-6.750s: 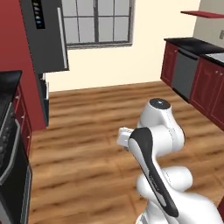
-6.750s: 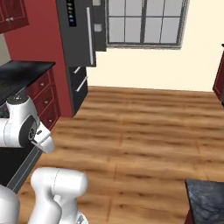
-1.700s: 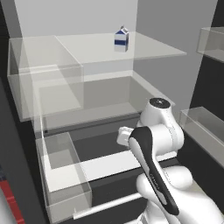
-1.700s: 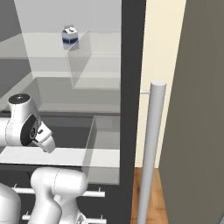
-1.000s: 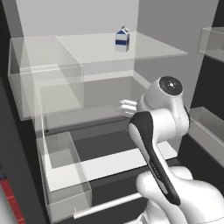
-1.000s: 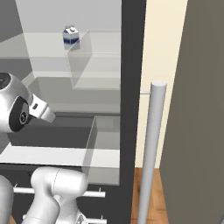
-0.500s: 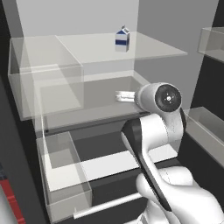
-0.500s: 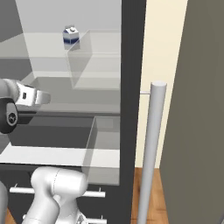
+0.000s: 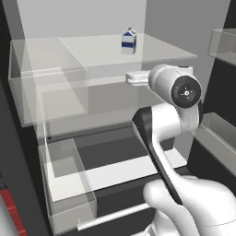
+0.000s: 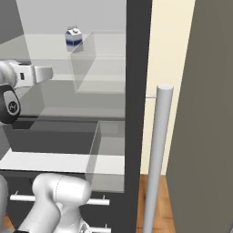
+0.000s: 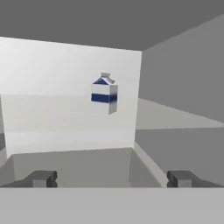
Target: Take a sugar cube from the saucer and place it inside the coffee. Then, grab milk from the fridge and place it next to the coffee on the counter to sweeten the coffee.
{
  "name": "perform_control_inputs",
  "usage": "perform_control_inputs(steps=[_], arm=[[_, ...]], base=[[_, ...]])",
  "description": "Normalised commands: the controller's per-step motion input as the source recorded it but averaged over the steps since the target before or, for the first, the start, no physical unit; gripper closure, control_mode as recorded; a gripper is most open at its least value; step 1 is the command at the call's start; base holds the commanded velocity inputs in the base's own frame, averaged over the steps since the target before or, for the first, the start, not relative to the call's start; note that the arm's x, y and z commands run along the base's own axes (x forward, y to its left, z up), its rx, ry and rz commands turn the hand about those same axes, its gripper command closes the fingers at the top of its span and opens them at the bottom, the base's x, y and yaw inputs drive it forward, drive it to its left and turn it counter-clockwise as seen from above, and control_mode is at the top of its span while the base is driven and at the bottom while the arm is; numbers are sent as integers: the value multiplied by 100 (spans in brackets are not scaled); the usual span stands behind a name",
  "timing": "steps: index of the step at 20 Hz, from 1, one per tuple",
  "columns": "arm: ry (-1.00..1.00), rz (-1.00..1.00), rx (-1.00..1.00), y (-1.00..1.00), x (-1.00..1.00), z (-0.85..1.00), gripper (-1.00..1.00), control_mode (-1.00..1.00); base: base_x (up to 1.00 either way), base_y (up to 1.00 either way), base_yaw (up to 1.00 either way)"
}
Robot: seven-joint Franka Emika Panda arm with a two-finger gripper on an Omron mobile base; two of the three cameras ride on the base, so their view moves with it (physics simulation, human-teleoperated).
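Hand view looks into the open fridge (image 11: 183,87) and has the milk (image 11: 104,94), a small white carton with a dark blue band and a gabled top, standing upright on a clear shelf (image 11: 65,122) toward the back, well ahead of the gripper (image 11: 111,178) and a little left of its centre line. The two dark fingertips (image 11: 40,178) sit far apart with nothing between them, so the jaws are spread wide and empty. From the left base view the carton (image 9: 128,42) stands alone on the upper glass shelf (image 9: 152,50), with the white arm (image 9: 177,92) raised just below that shelf's level and pointing inward; the right base view puts the carton (image 10: 73,37) above and beyond the hand. The step in hand looks like the reach for the milk, the second half of the task. The next move would seem to call for lifting the hand to shelf height, shifting slightly left, and pushing forward until the fingers straddle the carton's body before closing. No brand name or readable writing can be made out on the carton; only the blue band shows.
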Motion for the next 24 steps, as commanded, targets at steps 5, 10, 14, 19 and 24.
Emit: perform_control_inputs(steps=[5,10,14,19,24], arm=[[-3,0,-6,-1,4,76,-100,-100],[5,0,-2,2,24,-1,-100,-100],[2,0,0,0,37,-1,-100,-100],[1,0,0,0,45,-2,-100,-100],[0,0,0,0,43,-7,-100,-100]], base=[[0,0,0],[0,0,0],[0,0,0],[0,0,0],[0,0,0]])
